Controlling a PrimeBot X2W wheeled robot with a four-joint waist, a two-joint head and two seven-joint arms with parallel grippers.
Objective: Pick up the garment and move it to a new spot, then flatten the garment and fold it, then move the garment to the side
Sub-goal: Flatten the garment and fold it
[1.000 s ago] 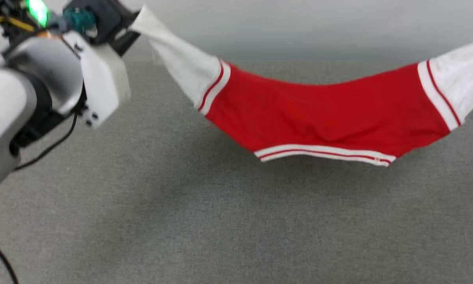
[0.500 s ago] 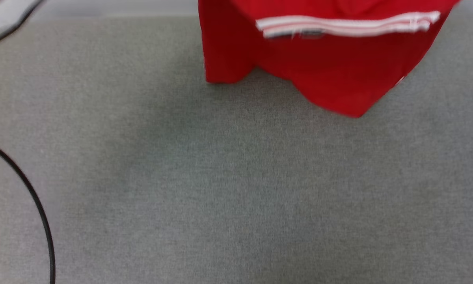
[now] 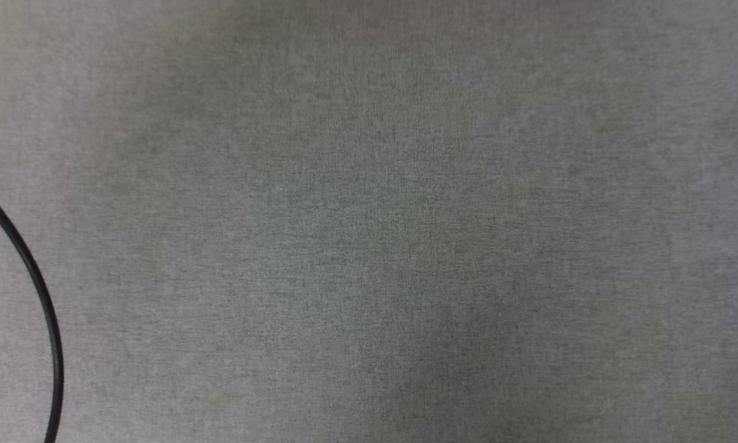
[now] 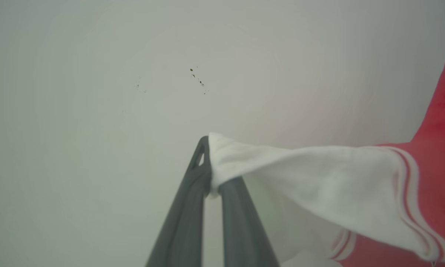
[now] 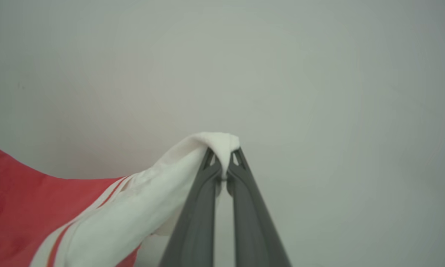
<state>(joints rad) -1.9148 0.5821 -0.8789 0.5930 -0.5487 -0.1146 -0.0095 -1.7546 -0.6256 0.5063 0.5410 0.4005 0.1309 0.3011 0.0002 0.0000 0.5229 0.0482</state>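
The garment [image 4: 434, 174] is a bright red shirt with white sleeves and red-white striped trim, hanging in the air in front of a pale wall. In the left wrist view my left gripper [image 4: 212, 174] is shut on the end of one white sleeve, which stretches away to the right. In the right wrist view my right gripper [image 5: 224, 163] is shut on the tip of the other white sleeve, and the garment [image 5: 18, 200] trails off to the lower left.
The head view looks down on a grey fabric-covered surface [image 3: 369, 221]. A black cable [image 3: 40, 295] curves along its left edge.
The head view has tilted down, so the garment slid up and out of it. One second ago the shirt hung stretched between both sleeves above the grey surface.
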